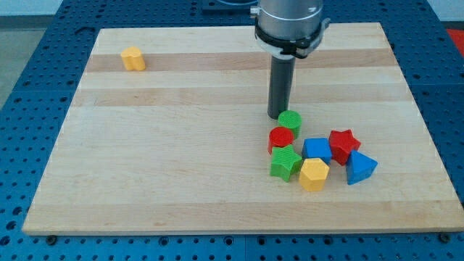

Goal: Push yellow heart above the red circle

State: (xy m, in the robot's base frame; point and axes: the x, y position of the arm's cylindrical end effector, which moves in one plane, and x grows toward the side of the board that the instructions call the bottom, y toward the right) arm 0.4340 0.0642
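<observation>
The yellow heart lies alone near the board's top left corner. The red circle sits in a cluster of blocks right of centre, far from the heart. My tip rests on the board just above the cluster. It is right beside the left edge of a green circle, which sits against the upper edge of the red circle. The tip is far to the right of the yellow heart and below its height in the view.
The cluster also holds a green star, a yellow hexagon, a blue cube, a red star and a blue triangle. The wooden board is ringed by a blue perforated table.
</observation>
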